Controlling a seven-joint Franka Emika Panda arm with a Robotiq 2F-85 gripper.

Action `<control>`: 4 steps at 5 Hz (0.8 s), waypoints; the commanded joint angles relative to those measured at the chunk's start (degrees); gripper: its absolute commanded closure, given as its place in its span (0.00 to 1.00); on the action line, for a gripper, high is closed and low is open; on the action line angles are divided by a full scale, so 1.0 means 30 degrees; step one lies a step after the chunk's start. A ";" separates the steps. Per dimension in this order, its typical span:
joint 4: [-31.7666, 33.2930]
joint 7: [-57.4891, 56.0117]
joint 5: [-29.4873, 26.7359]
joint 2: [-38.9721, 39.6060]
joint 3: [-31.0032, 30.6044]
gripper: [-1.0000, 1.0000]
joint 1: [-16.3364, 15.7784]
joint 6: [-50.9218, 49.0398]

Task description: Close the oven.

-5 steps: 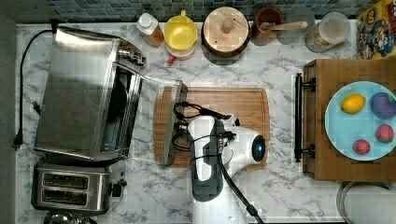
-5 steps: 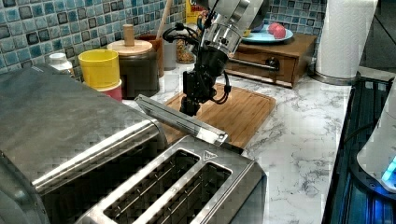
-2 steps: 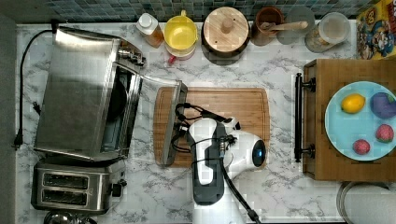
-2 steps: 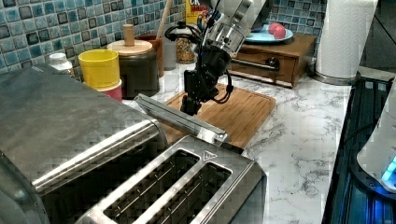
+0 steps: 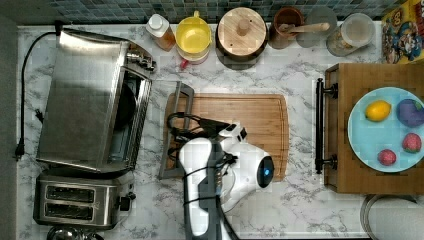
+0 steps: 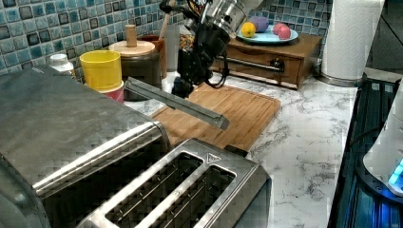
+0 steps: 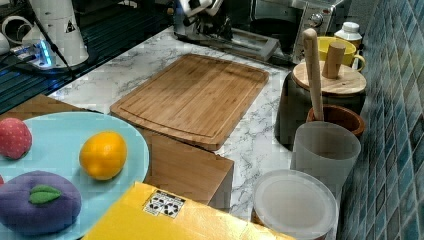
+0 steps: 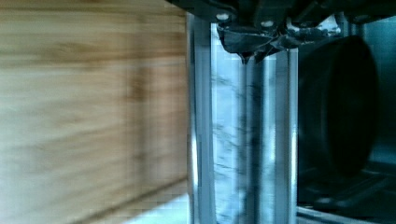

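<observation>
- The oven (image 5: pixel 85 97) stood at the top view's left on the marble counter (image 5: pixel 300 205), its black cord (image 5: pixel 24 95) running down its outer side.
- Its door (image 5: pixel 167 130) was partly raised, tilted between flat and shut; the bar handle (image 5: pixel 181 107) hung above the near edge of the cutting board (image 5: pixel 255 125).
- In the left view the door (image 6: pixel 176 102) jutted out over the board (image 6: pixel 237 111), its free end clear of the wood.
- The gripper (image 6: pixel 183 88) sat at the door's handle edge, the arm (image 5: pixel 205 195) reaching in from the top view's bottom.
- Whether the fingers were wide, narrow or gripping, I could not tell; they sat against or just beside the handle.
- The wrist view showed the door's glass and frame (image 8: pixel 243 140) right under the gripper, with the dark oven inside (image 8: pixel 336 107) beyond.
- A toaster (image 5: pixel 80 200) stood just beside the oven, toward the top view's bottom.
- Along the tiled wall stood a yellow cup (image 5: pixel 193 35) and a lidded wooden jar (image 5: pixel 241 32).
- A blue plate (image 5: pixel 372 145) with toy fruit rested on a wooden box (image 5: pixel 350 80) at the top view's right.
</observation>
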State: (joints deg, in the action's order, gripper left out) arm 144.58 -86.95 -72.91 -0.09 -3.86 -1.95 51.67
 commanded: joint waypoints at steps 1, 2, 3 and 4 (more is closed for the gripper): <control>-0.5334 1.2731 1.2833 0.0240 -0.4795 1.00 -0.2489 0.3461; -0.6167 1.6330 1.6480 0.0098 -0.5375 1.00 -0.1812 0.2947; -0.7361 2.1745 2.2034 0.0363 -0.5787 1.00 -0.1333 0.1857; -0.8134 2.4656 2.4502 -0.0149 -0.6093 1.00 -0.0911 0.0450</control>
State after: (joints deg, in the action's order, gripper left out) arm 127.80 -18.55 -1.45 3.40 -21.46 -4.69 56.43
